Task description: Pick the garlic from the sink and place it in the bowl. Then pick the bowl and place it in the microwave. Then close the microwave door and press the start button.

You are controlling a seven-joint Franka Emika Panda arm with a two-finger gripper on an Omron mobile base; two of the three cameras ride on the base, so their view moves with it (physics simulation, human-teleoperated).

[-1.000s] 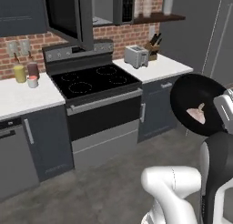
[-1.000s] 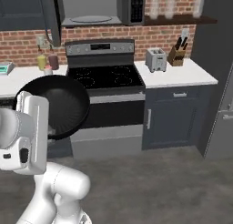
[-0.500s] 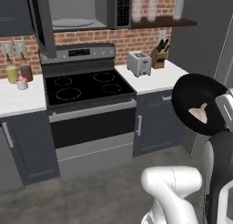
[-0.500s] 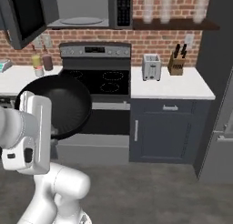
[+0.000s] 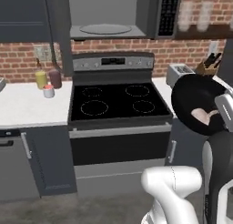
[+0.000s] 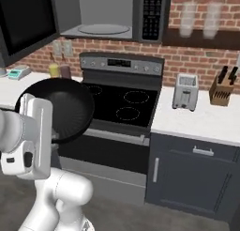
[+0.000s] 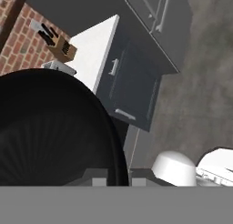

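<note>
My gripper (image 7: 119, 176) is shut on the rim of the black bowl (image 5: 198, 104), which I hold tilted in the air beside the arm. The whitish-pink garlic (image 5: 201, 116) lies inside the bowl, near its lower edge. In the right base view the bowl (image 6: 63, 108) shows its dark underside, just beyond my white hand. Over the stove, the microwave (image 5: 109, 13) stands open with its glass turntable (image 5: 105, 29) showing. The microwave door (image 6: 26, 23) is swung out to the left. The bowl (image 7: 50, 132) takes up the left of the hand view. The sink is out of view.
A black stove (image 5: 118, 100) stands right below the microwave. A toaster (image 6: 185, 91) and a knife block (image 6: 222, 89) sit on the white counter (image 6: 201, 122) to its right. Bottles (image 5: 48, 77) stand on the left counter. Dark cabinets (image 6: 192, 173) line the floor.
The whole picture has shifted: the base has driven so the stove and microwave now sit nearer and more central. The bowl with the garlic stays in my grip.
</note>
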